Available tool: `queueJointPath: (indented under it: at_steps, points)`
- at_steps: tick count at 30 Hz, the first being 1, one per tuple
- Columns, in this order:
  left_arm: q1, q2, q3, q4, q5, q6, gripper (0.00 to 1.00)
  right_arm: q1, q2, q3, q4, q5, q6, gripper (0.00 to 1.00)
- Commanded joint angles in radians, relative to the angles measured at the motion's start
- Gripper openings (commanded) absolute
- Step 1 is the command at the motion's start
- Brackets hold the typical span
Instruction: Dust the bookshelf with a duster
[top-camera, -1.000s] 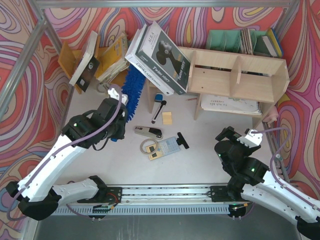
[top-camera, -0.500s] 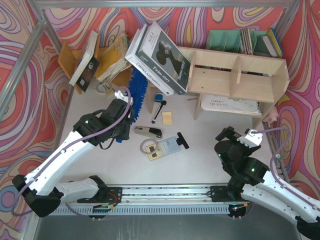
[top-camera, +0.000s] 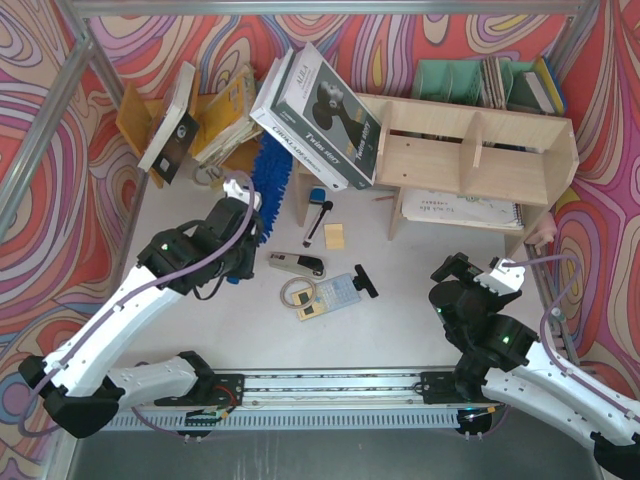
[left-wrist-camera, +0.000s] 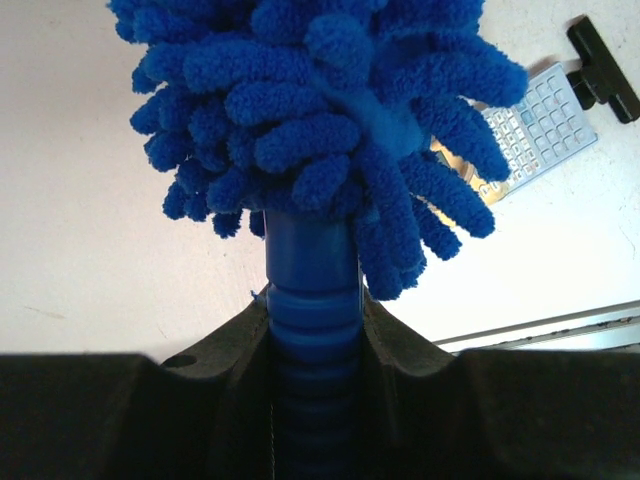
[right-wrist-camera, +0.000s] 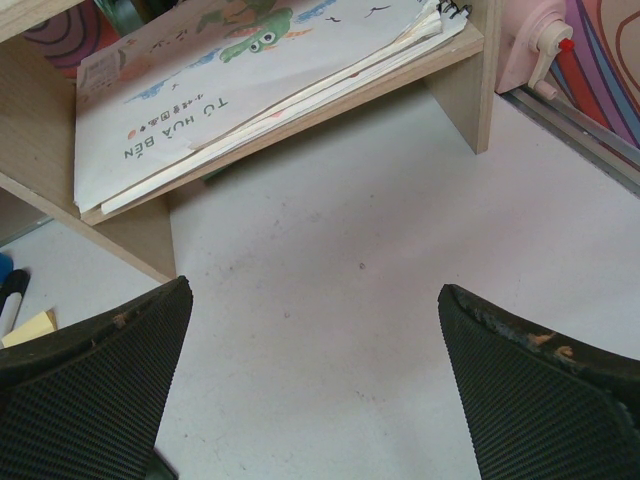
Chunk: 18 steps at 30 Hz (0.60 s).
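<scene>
The duster (top-camera: 267, 183) is a bright-blue fluffy wand that points up the table, its head just left of the bookshelf's left end and below the leaning books. My left gripper (top-camera: 238, 212) is shut on its ribbed blue handle (left-wrist-camera: 311, 300), and the fluffy head (left-wrist-camera: 310, 110) fills the upper part of the left wrist view. The bookshelf (top-camera: 470, 112) is a pale plywood unit at the back right, with a pad of papers (right-wrist-camera: 250, 75) on its lower tier. My right gripper (top-camera: 468, 276) hovers open over bare table in front of the shelf's upright (right-wrist-camera: 478, 85), holding nothing (right-wrist-camera: 315, 330).
Big black-and-white books (top-camera: 320, 105) lean on the shelf's left end. An orange-yellow book rack (top-camera: 215, 115) stands at the back left and a green organizer (top-camera: 455, 80) behind the shelf. A marker (top-camera: 318, 215), sticky note (top-camera: 334, 236), calculator (top-camera: 336, 292) and black clip (top-camera: 364, 281) lie mid-table.
My left arm swung the duster to the right and then a little back to the left, staying shut on the handle. The right arm has not moved.
</scene>
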Motion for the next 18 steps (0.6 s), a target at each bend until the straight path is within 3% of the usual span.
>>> queueJointPath:
  at_steps: [1,12,18]
  points:
    - [-0.004,-0.013,-0.052,0.058,0.029,0.021,0.0,0.0,-0.002,0.008,0.004,0.029,0.004,0.99]
    - [-0.004,-0.053,-0.25,0.094,0.082,-0.018,0.0,0.0,0.001,0.008,0.005,0.027,0.004,0.99]
    - [-0.004,-0.068,-0.23,0.104,0.05,-0.017,0.0,-0.001,0.0,0.008,0.005,0.028,0.004,0.99]
